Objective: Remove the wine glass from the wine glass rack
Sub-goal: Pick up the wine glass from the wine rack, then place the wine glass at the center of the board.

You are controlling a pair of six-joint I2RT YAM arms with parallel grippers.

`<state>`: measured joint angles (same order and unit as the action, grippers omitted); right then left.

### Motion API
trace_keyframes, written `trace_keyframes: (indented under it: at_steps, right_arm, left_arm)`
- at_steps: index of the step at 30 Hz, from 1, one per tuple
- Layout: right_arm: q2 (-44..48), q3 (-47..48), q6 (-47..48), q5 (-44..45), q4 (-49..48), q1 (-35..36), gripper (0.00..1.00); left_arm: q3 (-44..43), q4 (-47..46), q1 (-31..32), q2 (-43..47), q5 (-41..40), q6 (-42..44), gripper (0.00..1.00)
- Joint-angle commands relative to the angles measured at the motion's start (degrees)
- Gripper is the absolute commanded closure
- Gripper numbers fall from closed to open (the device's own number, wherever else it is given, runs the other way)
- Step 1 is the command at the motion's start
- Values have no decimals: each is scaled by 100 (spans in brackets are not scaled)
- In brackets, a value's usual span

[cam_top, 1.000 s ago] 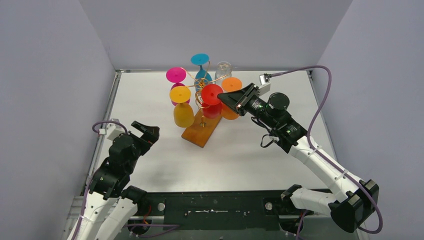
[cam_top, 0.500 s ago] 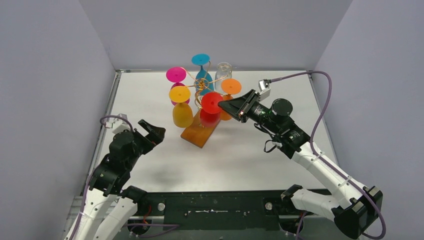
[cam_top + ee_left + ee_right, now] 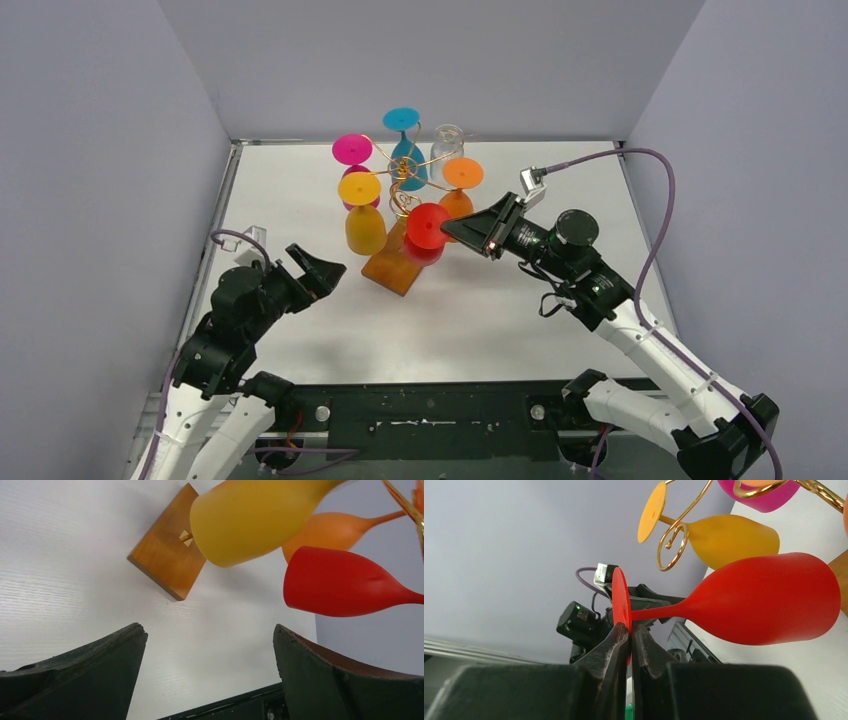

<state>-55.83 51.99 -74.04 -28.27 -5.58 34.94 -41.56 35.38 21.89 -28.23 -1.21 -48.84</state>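
The gold wire wine glass rack (image 3: 402,178) stands on its orange-brown wooden base (image 3: 395,268) at the table's middle back. My right gripper (image 3: 447,228) is shut on the round foot of a red wine glass (image 3: 428,226), held upside down beside the rack's right side, clear of the curled arms. In the right wrist view the fingers (image 3: 616,640) pinch the red foot (image 3: 621,605), with the bowl (image 3: 774,600) to the right. My left gripper (image 3: 325,268) is open and empty, left of the base; its wrist view shows the base (image 3: 167,562) and the red bowl (image 3: 340,582).
Yellow (image 3: 362,212), pink (image 3: 352,150), blue (image 3: 401,120), orange (image 3: 462,172) and clear (image 3: 446,138) glasses hang on the rack. Grey walls enclose the table on three sides. A black rail (image 3: 420,405) runs along the near edge.
My right gripper has pulled the red glass forward, off the rack's arm. My left gripper has moved right, toward the wooden base.
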Motion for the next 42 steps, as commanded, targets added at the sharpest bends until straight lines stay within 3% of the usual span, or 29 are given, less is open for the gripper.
trace_keyframes:
  at_steps: [1, 3, 8, 13, 17, 19, 21, 24, 28, 31, 35, 37, 42]
  right_arm:
    - [508, -101, 778, -191, 288, 66, 100]
    - [706, -183, 859, -48, 524, 66, 100]
    - [1048, -187, 1384, 165, 1457, 88, 100]
    - [1412, -428, 2144, 100, 2230, 102, 100]
    - [1736, -942, 2258, -41, 1908, 115, 100]
    - [1736, -1053, 2000, -122, 1527, 121, 100]
    - [1680, -1287, 1697, -234, 996, 120, 100]
    - [1397, -1403, 1282, -344, 521, 122, 100]
    - [1106, -1426, 1034, -513, -129, 265, 100]
    - [956, -1352, 1100, -499, -227, 343, 100]
    - [779, -1424, 742, -885, -867, 373, 100]
    - [823, -1529, 625, -870, -1098, 410, 100]
    - [937, -1578, 744, -854, -807, 424, 100]
  left_arm:
    - [-342, -381, -36, 117, 969, -59, 4]
    - [-224, -729, -31, 92, 1267, -376, 7]
    - [214, -2640, -20, -433, 2669, -1550, 12]
    - [240, -2489, 130, -418, 2993, -1277, 13]
    - [724, -2915, 230, -326, 3428, -1302, 15]
    - [703, -3020, 367, -217, 3351, -1388, 16]
    - [682, -3082, 468, -113, 3038, -1358, 25]
    - [707, -3971, 566, -406, 3228, -1551, 28]
    - [75, -2991, 941, -969, 3115, -743, 28]
    - [203, -3197, 1308, -1033, 2846, -791, 29]
    - [391, -3648, 1984, -1261, 2448, -876, 44]
    - [371, -3864, 2400, -1405, 2232, -848, 46]
    - [546, -4334, 3129, -1533, 1531, -919, 59]
